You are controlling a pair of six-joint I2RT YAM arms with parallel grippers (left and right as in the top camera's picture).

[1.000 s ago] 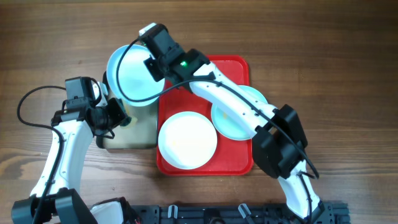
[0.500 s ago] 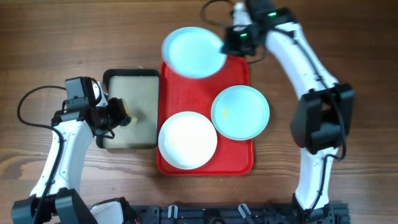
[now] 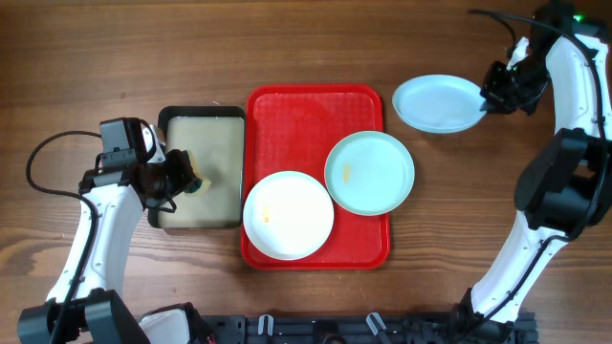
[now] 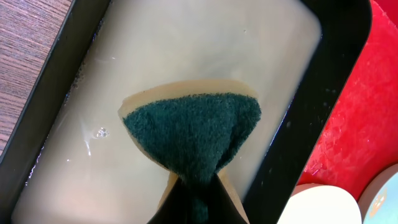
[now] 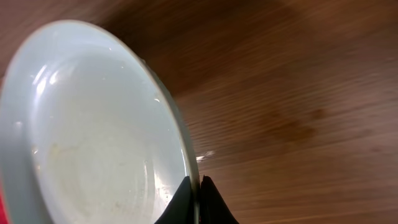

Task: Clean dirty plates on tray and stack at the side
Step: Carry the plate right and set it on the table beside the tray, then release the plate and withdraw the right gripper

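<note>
A pale blue plate (image 3: 438,103) hangs over the bare wood right of the red tray (image 3: 306,124), its rim pinched by my right gripper (image 3: 491,100), which is shut on it. The wrist view shows that plate (image 5: 93,124) on edge with my fingertips (image 5: 186,196) clamped on its rim. Two more plates lie on the tray: a white one (image 3: 288,214) at the front left and an aqua one (image 3: 369,172) at the right. My left gripper (image 3: 182,180) is shut on a green and yellow sponge (image 4: 193,134) over the beige tray.
The smaller black-rimmed beige tray (image 3: 212,134) holds cloudy water left of the red tray. Its black rim (image 4: 311,124) runs close beside the sponge. The right arm's links (image 3: 564,182) stand along the table's right edge.
My right gripper has carried the pale blue plate from over the beige tray, across the back of the red tray, to the wood at the right. The left arm has stayed still.
</note>
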